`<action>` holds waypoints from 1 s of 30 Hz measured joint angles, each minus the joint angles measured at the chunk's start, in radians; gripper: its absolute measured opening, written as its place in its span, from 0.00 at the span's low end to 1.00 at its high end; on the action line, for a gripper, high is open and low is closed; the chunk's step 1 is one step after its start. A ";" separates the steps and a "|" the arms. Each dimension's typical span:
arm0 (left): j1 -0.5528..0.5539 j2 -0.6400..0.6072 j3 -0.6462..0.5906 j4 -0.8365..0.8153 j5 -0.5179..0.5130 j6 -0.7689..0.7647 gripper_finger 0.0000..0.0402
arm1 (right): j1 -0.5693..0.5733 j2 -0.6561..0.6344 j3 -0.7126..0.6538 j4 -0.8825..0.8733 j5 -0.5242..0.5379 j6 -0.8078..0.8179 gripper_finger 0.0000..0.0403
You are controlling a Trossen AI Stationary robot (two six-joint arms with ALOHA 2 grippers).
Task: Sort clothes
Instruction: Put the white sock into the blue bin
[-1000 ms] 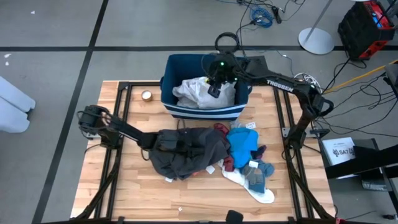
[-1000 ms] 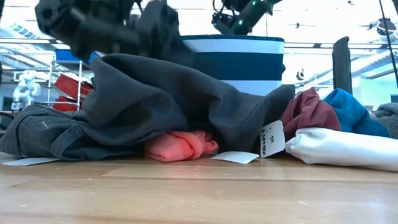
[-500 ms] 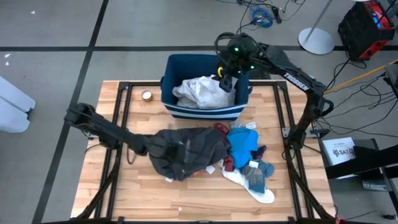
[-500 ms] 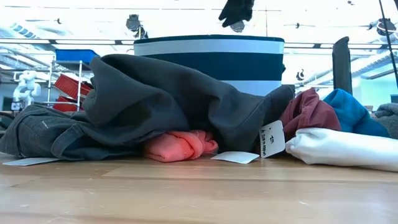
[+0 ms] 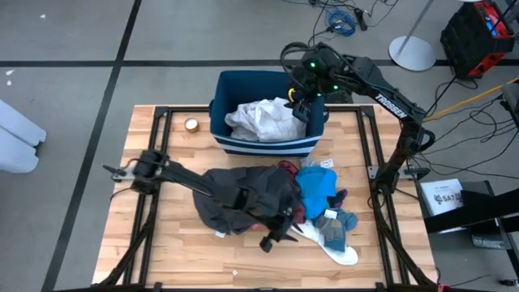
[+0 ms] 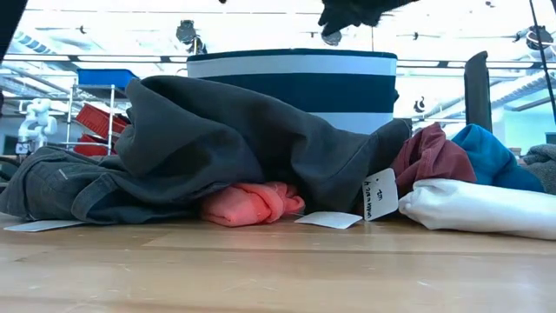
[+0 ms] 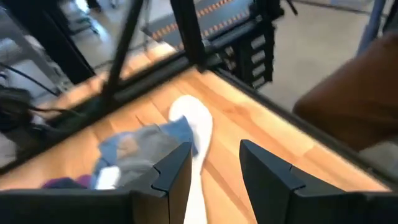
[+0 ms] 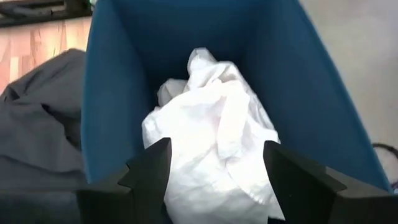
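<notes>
A pile of clothes lies mid-table: a dark grey garment (image 5: 243,191) (image 6: 226,139) over a coral piece (image 6: 252,202), a maroon one (image 6: 430,156), a bright blue one (image 5: 318,188), small blue-grey pieces (image 5: 334,225) (image 7: 140,146) and a white sock (image 5: 339,251) (image 7: 196,121). A white garment (image 5: 263,120) (image 8: 211,143) lies in the dark blue bin (image 5: 243,85). My left gripper (image 5: 274,235) (image 7: 214,155) hovers open over the pile's near edge. My right gripper (image 5: 298,109) (image 8: 214,149) hangs open above the bin, by its right wall.
A roll of tape (image 5: 191,124) sits left of the bin. Black frame rails (image 5: 158,146) run along the table's sides. Paper tags (image 6: 380,193) stick out of the pile. Bare wood (image 5: 162,251) lies at the near left.
My left gripper has swung from the dark grey garment's left end across it toward the table's right and near edges, rolling as it went. My right gripper has risen out of the bin toward its right wall. The white garment stays in the bin. The pile has not moved.
</notes>
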 joint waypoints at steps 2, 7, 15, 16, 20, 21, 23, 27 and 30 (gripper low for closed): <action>0.009 0.061 0.039 0.006 0.039 0.008 0.36 | -0.002 0.000 0.000 -0.009 -0.001 0.004 0.61; 0.009 0.194 0.147 0.000 0.078 0.026 0.36 | -0.002 0.000 0.000 -0.012 0.000 0.040 0.61; 0.021 0.285 0.216 -0.111 -0.018 0.026 0.36 | -0.002 0.000 0.000 -0.068 -0.001 0.049 0.61; 0.024 0.285 0.216 -0.132 -0.043 0.027 0.36 | -0.002 0.000 0.000 -0.070 -0.001 0.049 0.61; 0.028 0.285 0.216 -0.172 -0.090 0.048 0.36 | -0.002 0.000 0.000 -0.070 -0.001 0.043 0.61; 0.028 0.285 0.216 -0.190 -0.102 0.061 0.36 | -0.002 0.000 0.000 -0.070 -0.001 0.037 0.61; 0.027 0.285 0.217 -0.244 -0.136 0.084 0.36 | -0.005 0.000 0.000 -0.070 -0.001 0.027 0.61; 0.028 0.285 0.217 -0.317 -0.190 0.098 0.36 | -0.014 0.000 0.000 -0.068 0.000 0.012 0.61; 0.028 0.285 0.217 -0.318 -0.212 0.099 0.36 | -0.021 0.000 0.000 -0.066 0.000 0.009 0.61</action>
